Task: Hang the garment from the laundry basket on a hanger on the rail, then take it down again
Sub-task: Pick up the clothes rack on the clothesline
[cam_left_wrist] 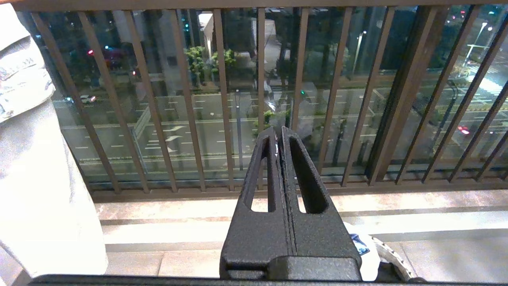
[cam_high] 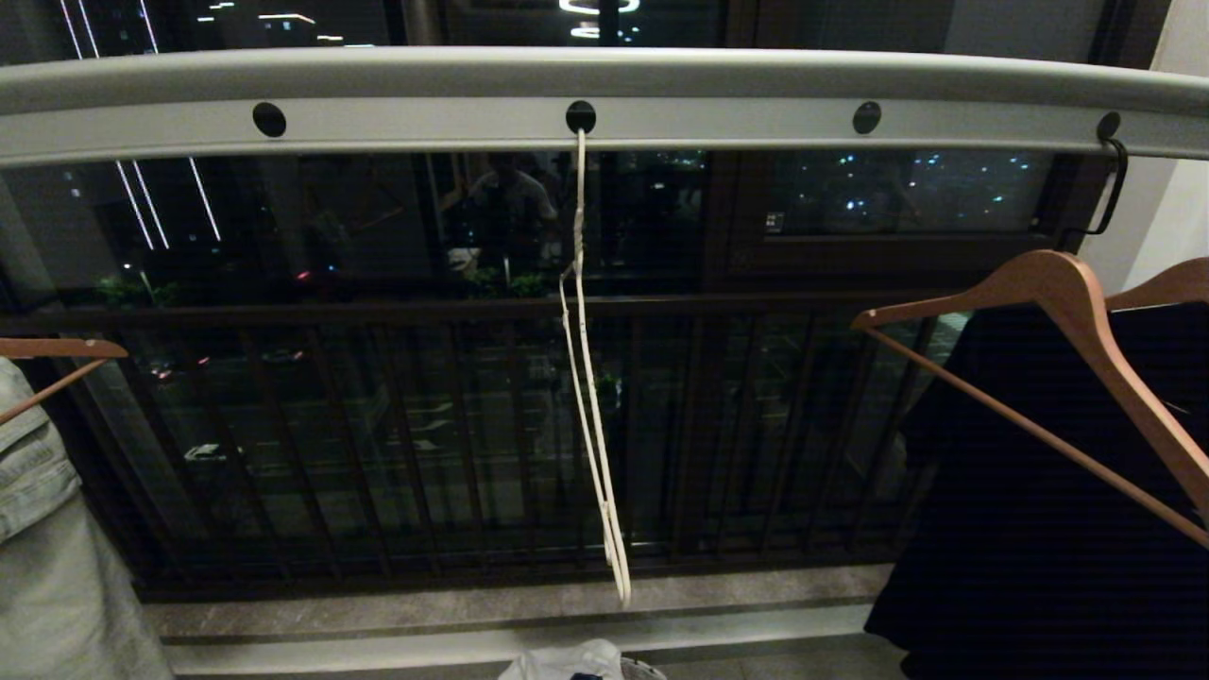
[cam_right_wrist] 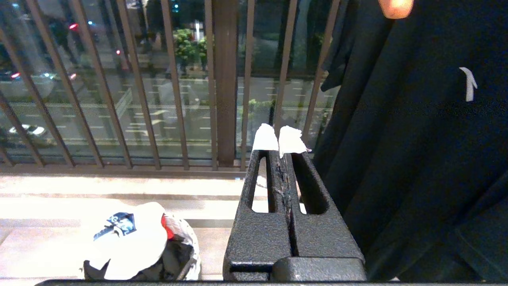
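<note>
We look out on a night balcony: pale stone floor [cam_high: 397, 604], a dark balcony railing [cam_high: 378, 434] with glass and city lights beyond. The rail [cam_high: 604, 99] runs level across the top of the head view. The hanger [cam_high: 590, 406] hooks into its middle hole and hangs edge-on to us, its long axis vertical, empty. The garment [cam_right_wrist: 129, 240] lies heaped in the laundry basket [cam_right_wrist: 190, 248] on the floor below, blue graphic uppermost. A wooden hanger [cam_high: 1067, 349] carries a black garment [cam_high: 1030, 529] at the right; pale cloth [cam_high: 47, 529] hangs at the left. Our left gripper [cam_left_wrist: 279, 133] and right gripper [cam_right_wrist: 279, 139] both point toward the railing, fingers pressed together, gripping nothing
</note>
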